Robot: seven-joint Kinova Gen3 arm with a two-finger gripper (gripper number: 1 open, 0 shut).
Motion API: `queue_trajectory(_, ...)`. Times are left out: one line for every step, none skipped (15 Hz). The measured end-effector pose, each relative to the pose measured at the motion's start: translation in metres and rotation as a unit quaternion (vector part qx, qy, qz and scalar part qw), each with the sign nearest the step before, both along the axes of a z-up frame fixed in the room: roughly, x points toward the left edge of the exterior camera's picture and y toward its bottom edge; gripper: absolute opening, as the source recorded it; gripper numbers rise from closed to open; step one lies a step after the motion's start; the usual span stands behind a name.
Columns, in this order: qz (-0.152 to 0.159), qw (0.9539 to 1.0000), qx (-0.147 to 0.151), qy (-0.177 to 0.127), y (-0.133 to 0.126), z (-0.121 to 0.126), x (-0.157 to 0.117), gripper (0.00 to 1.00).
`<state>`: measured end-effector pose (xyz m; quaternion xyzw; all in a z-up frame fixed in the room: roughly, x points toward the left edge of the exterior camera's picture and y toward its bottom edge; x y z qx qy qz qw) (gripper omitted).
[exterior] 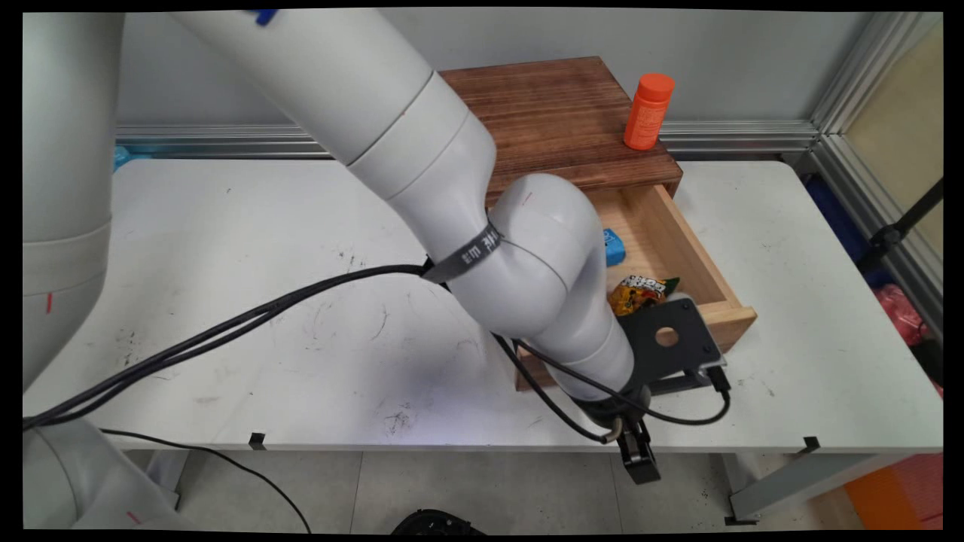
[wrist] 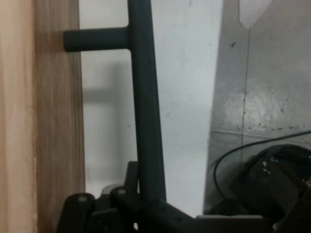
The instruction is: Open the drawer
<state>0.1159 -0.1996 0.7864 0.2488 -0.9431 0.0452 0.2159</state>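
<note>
**Gripper at the handle of an open drawer**

Where the table's near edge (exterior: 452, 444) runs across the main view, the gripper (exterior: 639, 452) hangs just past it, over the grey floor, with black cables (exterior: 226, 327) looping round the wrist. In the hand view a dark handle bar (wrist: 146, 121) runs up out of the gripper's linkage at the bottom edge; the bar seems to sit between the fingers, but the fingertips themselves are hidden behind the linkage, so I cannot tell whether they are clamped on it or only around it. One short post of the handle joins the wooden drawer front (wrist: 58, 145) near the top of that view.

Just behind the gripper is the drawer (exterior: 700, 263) — pulled out toward the near edge, light wood, its front mostly hidden by the arm. Inside lie a crumpled yellow-and-red snack packet (exterior: 636, 293) near the front and, a little further back, a small blue thing (exterior: 614, 247), partly covered by the arm.

Further back — the dark wooden box (exterior: 557, 120) that the drawer slides out of, standing against the wall. An orange bottle (exterior: 648, 111) stands upright on its top, near the right corner.
</note>
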Motion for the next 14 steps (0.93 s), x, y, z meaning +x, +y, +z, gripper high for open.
queue_trajectory(0.0,1.0,-0.001,0.001,0.002,0.001,-0.002,1.0)
queue_trajectory(0.0,1.0,-0.002,0.002,0.004,0.001,-0.002,1.0)
queue_trajectory(0.0,1.0,-0.002,0.004,0.006,0.002,-0.004,1.0)
queue_trajectory(0.002,1.0,-0.003,0.005,0.008,0.002,-0.005,1.0)
queue_trajectory(0.004,1.0,-0.003,0.007,0.01,0.002,-0.007,1.0)
queue_trajectory(0.005,0.9999,-0.003,0.009,0.012,0.002,-0.008,1.0)
queue_trajectory(0.006,0.9999,-0.003,0.01,0.014,0.003,-0.009,1.0)
queue_trajectory(0.007,0.9999,-0.003,0.012,0.016,0.003,-0.011,1.0)
queue_trajectory(0.009,0.9999,-0.003,0.013,0.019,0.003,-0.012,1.0)
queue_trajectory(0.011,0.9998,-0.003,0.014,0.021,0.003,-0.014,1.0)
queue_trajectory(0.012,0.9998,-0.003,0.014,0.023,0.003,-0.015,1.0)
queue_trajectory(0.013,0.9998,-0.003,0.014,0.025,0.003,-0.016,1.0)
queue_trajectory(0.015,0.9998,-0.004,0.015,0.027,0.003,-0.017,1.0)
queue_trajectory(0.016,0.9998,-0.004,0.015,0.029,0.003,-0.018,1.0)
